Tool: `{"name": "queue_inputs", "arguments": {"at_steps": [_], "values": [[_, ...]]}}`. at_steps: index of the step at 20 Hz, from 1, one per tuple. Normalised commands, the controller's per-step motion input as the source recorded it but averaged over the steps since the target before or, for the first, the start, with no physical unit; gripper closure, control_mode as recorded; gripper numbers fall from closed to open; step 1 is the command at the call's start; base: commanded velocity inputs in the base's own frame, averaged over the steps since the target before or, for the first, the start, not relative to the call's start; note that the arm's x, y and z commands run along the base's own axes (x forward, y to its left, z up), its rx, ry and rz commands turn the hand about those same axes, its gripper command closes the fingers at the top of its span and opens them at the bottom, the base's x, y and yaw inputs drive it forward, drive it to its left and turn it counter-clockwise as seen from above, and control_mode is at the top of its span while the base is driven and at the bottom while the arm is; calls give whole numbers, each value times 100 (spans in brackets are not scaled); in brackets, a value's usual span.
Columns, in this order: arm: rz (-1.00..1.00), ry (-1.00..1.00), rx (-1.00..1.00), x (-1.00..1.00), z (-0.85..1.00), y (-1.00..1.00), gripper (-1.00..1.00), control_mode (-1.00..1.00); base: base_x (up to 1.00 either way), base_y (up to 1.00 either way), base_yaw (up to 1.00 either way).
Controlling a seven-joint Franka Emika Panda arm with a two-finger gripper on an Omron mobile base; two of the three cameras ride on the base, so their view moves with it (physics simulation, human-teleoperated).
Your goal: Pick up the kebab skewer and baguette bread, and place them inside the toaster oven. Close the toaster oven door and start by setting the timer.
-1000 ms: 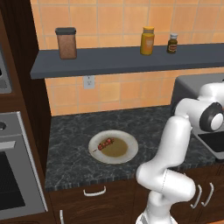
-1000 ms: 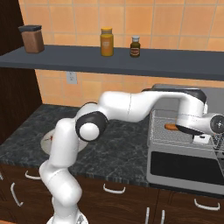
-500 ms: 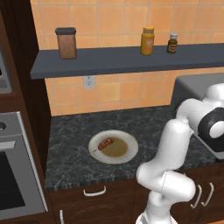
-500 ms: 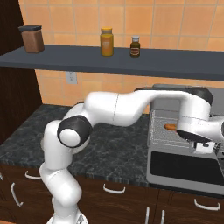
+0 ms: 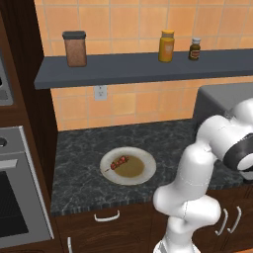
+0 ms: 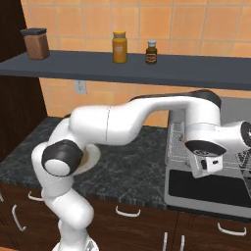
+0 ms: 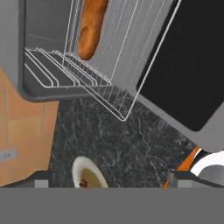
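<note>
The baguette bread lies on the wire rack inside the toaster oven. The toaster oven door hangs open and flat, its dark glass facing up. My gripper hovers in front of the oven's opening, above the counter. Its jaws are open with nothing between them. My white wrist hides the oven's inside in the right base view. The kebab skewer rests on the white plate, left of the oven; both also sit at the hand view's bottom, plate and skewer.
A dark shelf above the counter carries a brown jar, an orange bottle and a small dark bottle. A built-in oven stands at the far left. The black stone counter ends above the drawers.
My hand has drawn back out of the toaster oven toward the front, leaving the baguette on the rack. The jaws opened a little wider.
</note>
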Motion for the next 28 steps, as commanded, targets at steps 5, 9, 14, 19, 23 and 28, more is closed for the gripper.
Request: {"name": "queue_inputs", "arguments": {"at_steps": [5,9,14,19,23,28], "values": [[19,16,-18,0,0,100,-100,-100,0,0,0],[1,12,-28,-4,-3,100,-100,-100,0,0,0],[-20,0,-24,-3,0,100,-100,-100,0,0,0],[-30,0,-15,3,0,100,-100,-100,0,0,0],[-14,8,-11,28,0,100,-100,-100,0,0,0],[-8,12,-8,10,-5,100,-100,-100,0,0,0]]}}
